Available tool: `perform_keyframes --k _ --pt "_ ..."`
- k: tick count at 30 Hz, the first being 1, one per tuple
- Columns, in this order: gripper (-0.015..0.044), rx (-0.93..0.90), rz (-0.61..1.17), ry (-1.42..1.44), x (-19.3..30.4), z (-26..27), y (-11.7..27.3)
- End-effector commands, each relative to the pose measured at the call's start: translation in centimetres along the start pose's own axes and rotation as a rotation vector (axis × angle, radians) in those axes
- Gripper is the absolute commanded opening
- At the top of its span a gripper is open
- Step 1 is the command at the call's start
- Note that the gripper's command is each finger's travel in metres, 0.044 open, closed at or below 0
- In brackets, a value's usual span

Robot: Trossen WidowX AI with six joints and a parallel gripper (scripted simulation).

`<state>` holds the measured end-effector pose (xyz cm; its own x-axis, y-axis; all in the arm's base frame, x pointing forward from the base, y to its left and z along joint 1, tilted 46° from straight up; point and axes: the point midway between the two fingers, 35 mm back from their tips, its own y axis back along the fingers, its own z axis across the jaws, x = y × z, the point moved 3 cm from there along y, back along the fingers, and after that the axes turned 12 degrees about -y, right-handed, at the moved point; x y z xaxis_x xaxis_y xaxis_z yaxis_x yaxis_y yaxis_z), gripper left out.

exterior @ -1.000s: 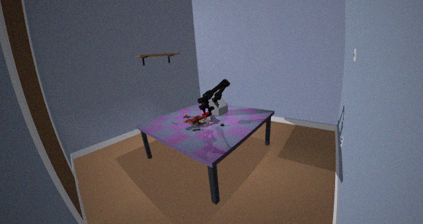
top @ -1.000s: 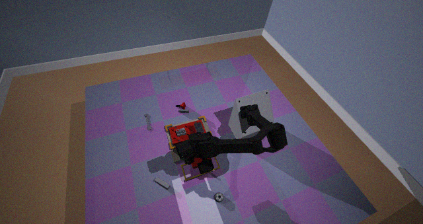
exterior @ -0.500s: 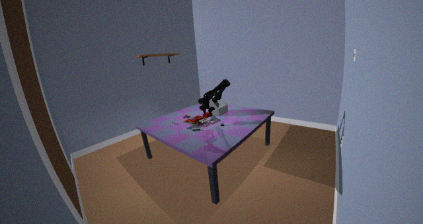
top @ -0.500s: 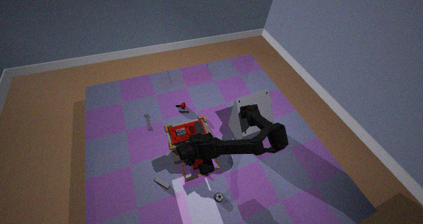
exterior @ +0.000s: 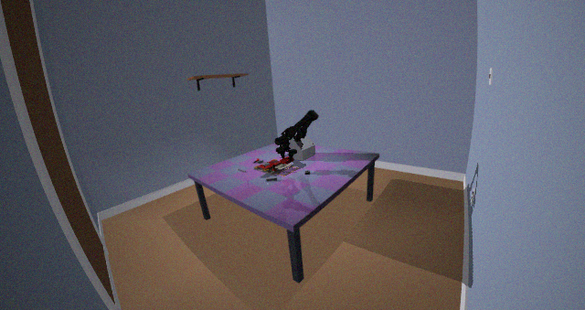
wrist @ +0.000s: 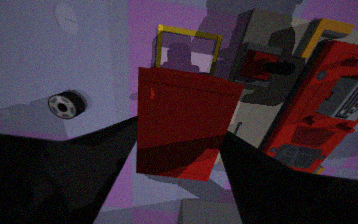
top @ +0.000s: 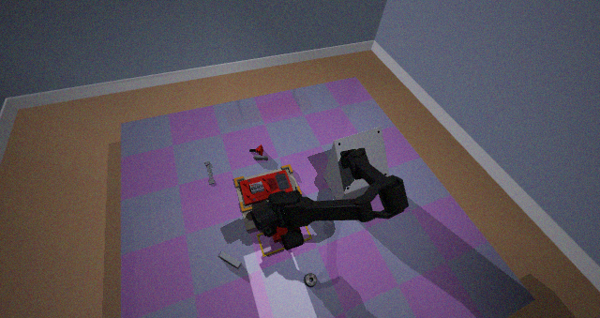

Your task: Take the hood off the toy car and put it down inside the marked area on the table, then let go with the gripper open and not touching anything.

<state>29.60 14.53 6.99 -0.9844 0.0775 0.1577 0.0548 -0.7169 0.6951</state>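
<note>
The red hood (top: 279, 234) (wrist: 187, 107) is a flat red panel. My gripper (wrist: 180, 126) is shut on it, one dark finger at each side edge. In the wrist view the hood overlaps the near part of the marked area, a yellow outline (top: 274, 252) (wrist: 191, 33) on the table; its far end shows beyond the hood. A shadow falls inside the outline. How high the hood hangs is hard to tell. The toy car (top: 269, 187) (wrist: 302, 110), red on a pale chassis, stands right beside the outline, its front bay uncovered. The arm hides part of the car in the top view.
A loose wheel (top: 312, 278) (exterior: 307, 172) (wrist: 63, 105) lies beyond the outline. A grey bar (top: 230, 259) (exterior: 271, 179), a thin grey rod (top: 210, 173) and a small red-and-black piece (top: 259, 150) lie around the car. A pale box (top: 367, 142) (exterior: 305, 151) stands by the arm.
</note>
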Motion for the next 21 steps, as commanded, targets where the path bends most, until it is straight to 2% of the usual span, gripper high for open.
perform_keyframes --k 1,21 --pt "0.0 0.003 0.004 -0.009 0.0 -0.2 -0.5" --pt "0.0 0.003 0.004 -0.009 0.0 -0.2 -1.9"
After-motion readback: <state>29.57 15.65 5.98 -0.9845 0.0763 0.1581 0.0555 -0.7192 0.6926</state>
